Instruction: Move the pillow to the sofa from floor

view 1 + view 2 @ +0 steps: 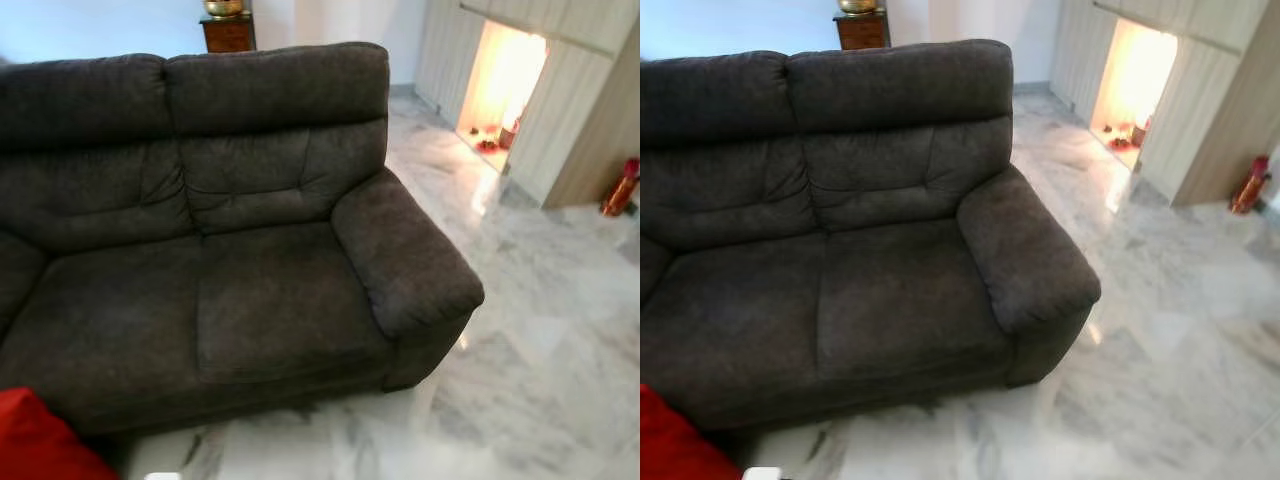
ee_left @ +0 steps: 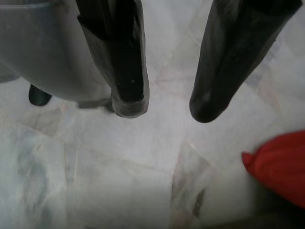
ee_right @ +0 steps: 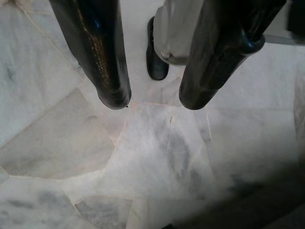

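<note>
We are listing the left gripper (image 2: 169, 102) first: its two black fingers (image 2: 128, 90) are standing well apart with bare floor between them, and they are holding nothing. It is hanging above the marble floor (image 2: 119, 162), clear of the surface. Near it, off to one side in the left wrist view, a corner of the red pillow (image 2: 281, 164) is lying on the tiles, apart from the fingertips. A grey part of the robot's leg (image 2: 47, 52) and a black foot (image 2: 38, 95) are showing beside that gripper.

We are listing the right gripper (image 3: 152, 98) next: its fingers are likewise spread, gripping nothing, and pointing down at pale veined marble. A grey leg part with a dark shoe (image 3: 156, 62) is showing between and beyond the fingers.

Moving outward, in the head views we are seeing the pillow at the lower left corner, on the floor just in front of the sofa (image 1: 230, 250). We cannot tell whether it is touching the sofa's base. The sofa is dark grey-brown, with two seat cushions, two back cushions and a padded armrest (image 1: 400, 250) on the robot's right. Its seats are bare.

Beyond the armrest, the white and grey marble floor is stretching towards pale wood-panelled walls (image 1: 585, 130) with a warmly lit opening (image 1: 505, 80). A red object (image 1: 620, 188) is standing by the wall at far right. Behind the sofa back, a dark wooden cabinet (image 1: 228, 33) is carrying a brass-coloured vessel (image 1: 223, 8)
</note>
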`<state>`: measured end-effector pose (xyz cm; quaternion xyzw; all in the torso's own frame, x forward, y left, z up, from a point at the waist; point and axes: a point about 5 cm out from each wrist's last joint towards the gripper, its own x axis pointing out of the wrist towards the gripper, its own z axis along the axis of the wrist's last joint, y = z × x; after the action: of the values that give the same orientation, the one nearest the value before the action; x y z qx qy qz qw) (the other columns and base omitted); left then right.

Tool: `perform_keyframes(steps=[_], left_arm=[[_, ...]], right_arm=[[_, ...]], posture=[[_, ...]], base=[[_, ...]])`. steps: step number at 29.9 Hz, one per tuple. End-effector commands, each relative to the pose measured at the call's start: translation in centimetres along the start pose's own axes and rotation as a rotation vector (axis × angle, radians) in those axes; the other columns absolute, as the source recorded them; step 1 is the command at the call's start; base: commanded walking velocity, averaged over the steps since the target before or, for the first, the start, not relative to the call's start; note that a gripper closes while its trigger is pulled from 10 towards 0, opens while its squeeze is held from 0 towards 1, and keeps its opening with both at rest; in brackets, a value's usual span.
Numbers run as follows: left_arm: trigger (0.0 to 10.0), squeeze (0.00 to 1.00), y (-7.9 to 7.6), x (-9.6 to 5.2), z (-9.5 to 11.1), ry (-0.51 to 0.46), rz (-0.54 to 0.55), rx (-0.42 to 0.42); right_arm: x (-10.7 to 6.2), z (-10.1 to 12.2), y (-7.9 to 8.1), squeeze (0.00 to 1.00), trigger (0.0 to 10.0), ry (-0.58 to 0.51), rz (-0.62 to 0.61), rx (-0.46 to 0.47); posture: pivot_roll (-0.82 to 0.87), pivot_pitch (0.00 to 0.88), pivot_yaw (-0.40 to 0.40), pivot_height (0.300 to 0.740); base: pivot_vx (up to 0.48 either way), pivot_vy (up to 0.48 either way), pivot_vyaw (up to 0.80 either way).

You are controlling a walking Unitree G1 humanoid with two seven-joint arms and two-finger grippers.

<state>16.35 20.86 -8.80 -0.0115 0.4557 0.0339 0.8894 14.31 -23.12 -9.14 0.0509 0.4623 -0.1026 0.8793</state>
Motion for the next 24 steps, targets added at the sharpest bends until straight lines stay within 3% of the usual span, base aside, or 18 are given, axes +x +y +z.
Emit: perform_keyframes(steps=[1, 13, 22, 24], left_arm=[[10.0, 0.0, 0.85, 0.71, 3.13, 0.032, 0.081, 0.068], [10.0, 0.0, 0.88, 0.71, 3.14, 0.031, 0.081, 0.07], [10.0, 0.0, 0.91, 0.7, 3.17, 0.026, 0.079, 0.085], [10.0, 0.0, 0.91, 0.75, 3.94, -0.025, 0.084, 0.068]], right_arm=[[0.4, 0.2, 1.66, 0.0, 10.0, 0.049, 0.014, 0.117], [0.41, 0.26, 1.74, 0.0, 10.0, 0.045, 0.018, 0.121], [0.43, 0.48, 1.69, 0.0, 10.0, 0.028, 0.011, 0.081], [0.4, 0.63, 1.61, 0.0, 10.0, -0.004, -0.009, 0.126]], posture=[[0.04, 0.021, 0.029, 0.74], [0.04, 0.017, 0.029, 0.74], [0.04, 0.011, 0.031, 0.74], [0.04, 0.007, 0.03, 0.74]], base=[[0.0, 0.36, 0.0], [0.0, 0.346, 0.0], [0.0, 0.0, 0.09], [0.0, 0.0, 0.8]])
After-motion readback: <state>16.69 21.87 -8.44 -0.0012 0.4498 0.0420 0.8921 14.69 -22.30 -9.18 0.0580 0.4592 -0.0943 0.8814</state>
